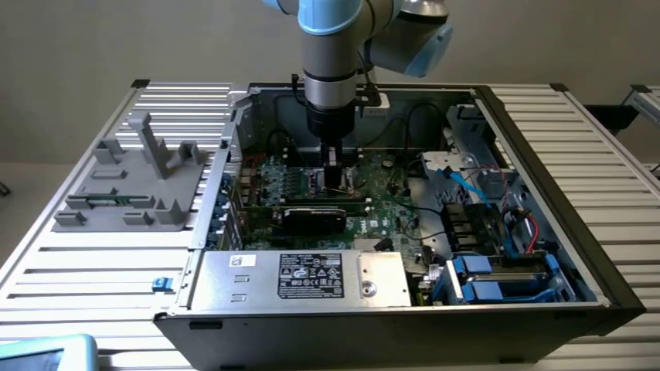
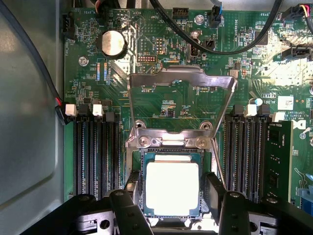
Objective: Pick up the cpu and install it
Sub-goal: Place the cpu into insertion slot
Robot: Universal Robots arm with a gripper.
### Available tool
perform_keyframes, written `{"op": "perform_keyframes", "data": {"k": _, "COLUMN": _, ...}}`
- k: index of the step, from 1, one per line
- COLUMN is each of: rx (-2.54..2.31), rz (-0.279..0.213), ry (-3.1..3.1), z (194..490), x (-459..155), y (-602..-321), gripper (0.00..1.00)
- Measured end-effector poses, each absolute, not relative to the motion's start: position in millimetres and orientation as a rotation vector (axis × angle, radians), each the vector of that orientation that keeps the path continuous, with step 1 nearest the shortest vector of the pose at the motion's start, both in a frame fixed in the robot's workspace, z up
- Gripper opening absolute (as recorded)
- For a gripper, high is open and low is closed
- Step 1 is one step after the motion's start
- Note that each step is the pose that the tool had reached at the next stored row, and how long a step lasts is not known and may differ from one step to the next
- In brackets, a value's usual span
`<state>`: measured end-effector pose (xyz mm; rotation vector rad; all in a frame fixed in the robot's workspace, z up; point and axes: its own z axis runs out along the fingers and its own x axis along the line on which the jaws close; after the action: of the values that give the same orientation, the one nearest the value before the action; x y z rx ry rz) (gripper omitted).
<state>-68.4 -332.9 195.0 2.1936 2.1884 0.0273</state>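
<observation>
The cpu (image 2: 172, 188), a small square chip with a pale metal top, lies flat in the socket on the green motherboard (image 2: 161, 49). The socket's metal frame (image 2: 181, 78) is swung up and open behind it. My gripper (image 2: 173, 196) hangs straight over the chip, one dark finger (image 2: 131, 188) on each side, and a thin gap shows between each finger and the chip's edge. The gripper is open. In the exterior view the gripper (image 1: 338, 182) reaches down into the open computer case (image 1: 536, 255) at the middle of the motherboard (image 1: 392, 209).
Rows of memory slots (image 2: 93, 152) flank the socket on both sides. Black cables (image 2: 220, 46) cross the board beyond the frame. A grey plastic tray (image 1: 134, 185) with upright posts stands outside the case at the exterior view's left. A silver power supply (image 1: 299, 274) fills the case's near side.
</observation>
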Motion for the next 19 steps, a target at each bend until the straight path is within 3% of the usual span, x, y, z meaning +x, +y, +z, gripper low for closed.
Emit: {"op": "perform_keyframes", "data": {"k": 19, "rx": 2.194, "rz": 0.035, "ry": 2.188, "z": 260, "x": -61, "y": -338, "gripper": 0.64}}
